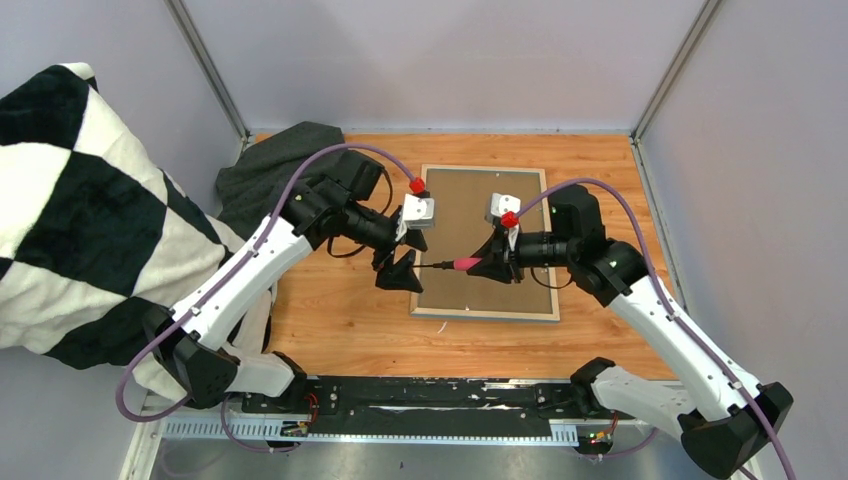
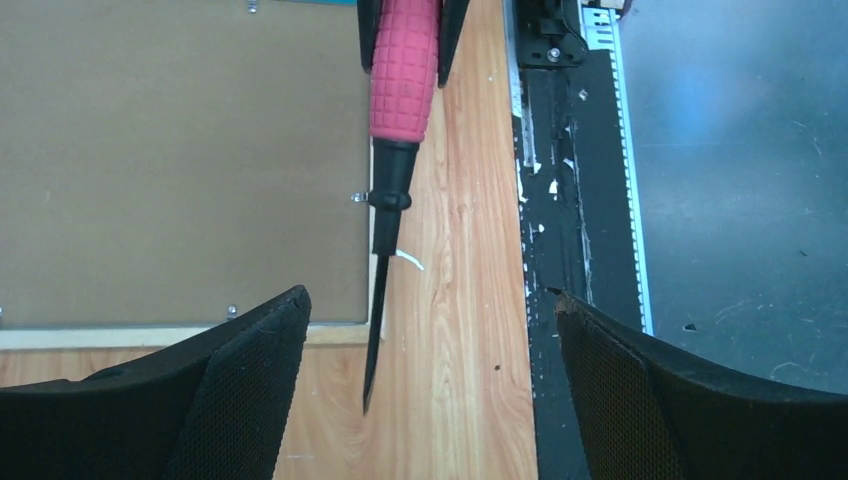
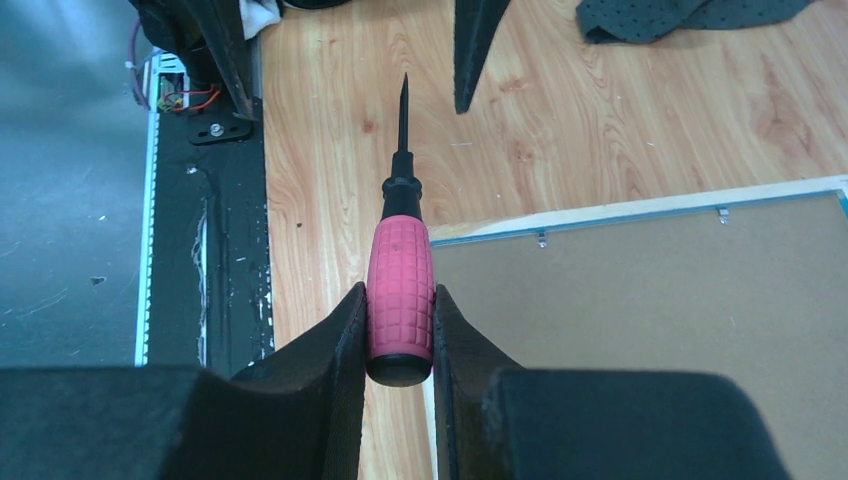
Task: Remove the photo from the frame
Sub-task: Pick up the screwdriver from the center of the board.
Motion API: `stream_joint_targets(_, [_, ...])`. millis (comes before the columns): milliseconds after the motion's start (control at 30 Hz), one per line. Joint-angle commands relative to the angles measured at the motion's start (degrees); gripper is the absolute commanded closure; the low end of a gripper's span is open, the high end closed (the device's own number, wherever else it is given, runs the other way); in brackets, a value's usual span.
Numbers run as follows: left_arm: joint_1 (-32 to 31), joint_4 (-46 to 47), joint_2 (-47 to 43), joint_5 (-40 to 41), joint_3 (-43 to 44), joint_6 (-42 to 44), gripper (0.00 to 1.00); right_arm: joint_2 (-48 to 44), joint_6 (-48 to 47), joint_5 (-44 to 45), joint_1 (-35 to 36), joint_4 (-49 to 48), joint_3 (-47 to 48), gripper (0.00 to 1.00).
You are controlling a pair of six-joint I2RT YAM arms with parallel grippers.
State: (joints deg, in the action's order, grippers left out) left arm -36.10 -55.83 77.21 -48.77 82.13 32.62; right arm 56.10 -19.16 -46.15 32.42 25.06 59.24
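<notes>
The quilt (image 1: 70, 200) is heaped well left of the frame (image 1: 480, 314), which lies face down on the table (image 1: 330, 320), pale wood edge up. A brown board (image 1: 462, 190) fills the frame's back, so the photo is hidden — presumably beneath it. A grey cloth (image 1: 265, 165) sits off the frame's far left corner, clear of the work. Over the frame's near left part the right gripper (image 3: 400, 320) pinches a pink-handled screwdriver (image 1: 455, 265). Its blade reaches past the frame's edge, between the spread fingers of the left gripper (image 1: 408, 258) — likely a handover. Small metal tabs (image 3: 541, 240) on the frame's rim pin the board and bar the way.
</notes>
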Motion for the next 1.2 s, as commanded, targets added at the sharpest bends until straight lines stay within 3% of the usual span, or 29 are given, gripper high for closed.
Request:
stream_joint_targets(0, [-1.1,-0.5,1.9,-0.7,1.5,0.0,0.1,-0.6,0.6,-5.7,-0.9,-1.9,-1.6,1.0])
stream_joint_targets(333, [-2.9,-0.5,5.9,1.5,3.3,-1.1,0.3,-0.6,2.8,-8.8,-1.9,-2.8,-1.8,1.0])
stream_joint_targets(633, [-4.4,-0.5,7.5,2.0,2.9,-0.7,0.79,-0.1,4.5,-10.4,-2.7,-4.2,-2.3,1.0])
stream_joint_targets(833, [-4.8,-0.5,8.7,1.5,3.5,-0.9,0.99,0.3,4.7,-10.4,-2.8,-4.8,-2.8,1.0])
stream_joint_targets(1067, [-5.1,-0.5,9.7,-0.9,3.8,-1.4,1.0,1.6,5.5,-10.8,-2.8,-5.9,-3.2,1.0])
stream_joint_targets(1100, [-5.1,-0.5,9.7,-1.1,3.8,-1.3,1.0,1.9,5.8,-11.2,-2.7,-5.9,-3.1,0.96])
stream_joint_targets(1167, [-5.1,-0.5,9.6,-1.4,3.8,-1.4,1.0,2.4,6.0,-12.4,-2.7,-6.0,-2.9,0.79])
